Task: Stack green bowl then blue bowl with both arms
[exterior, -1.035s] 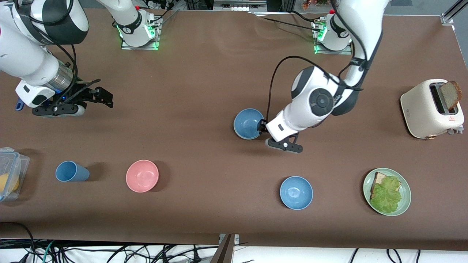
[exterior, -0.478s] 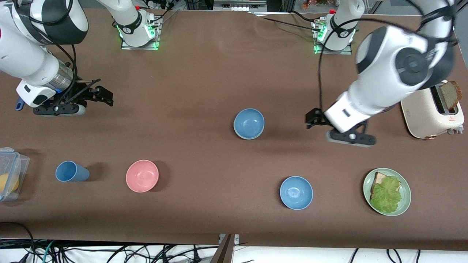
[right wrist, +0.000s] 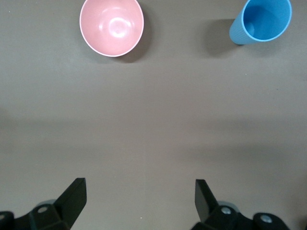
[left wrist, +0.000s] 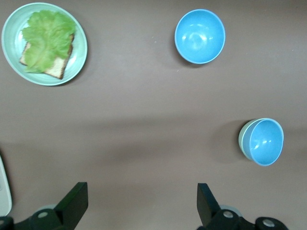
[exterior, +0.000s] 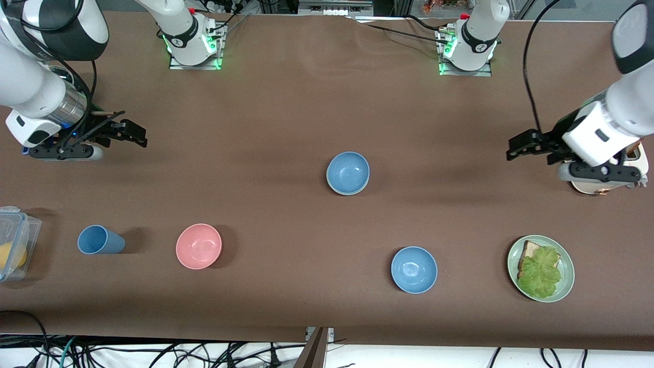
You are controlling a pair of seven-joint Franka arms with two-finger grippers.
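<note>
White arms raised at the table ends, left gripper (exterior: 521, 148) and right gripper (exterior: 134, 134) spread.

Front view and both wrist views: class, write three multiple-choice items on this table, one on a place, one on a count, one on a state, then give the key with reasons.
1. Where does the blue bowl sit?
A. nested in the green bowl
B. on the plate
C. inside the toaster

2. How many bowls show?
A. two
B. four
C. six

3. How is the left end effector?
A. shut on a cup
B. open, holding nothing
C. shut on bread

Key: 1 A, the left wrist view shows a green rim around it. 2 B, counting also the pink bowl and the sky-blue bowl. 3 B, its fingers stand apart over bare table.
</note>
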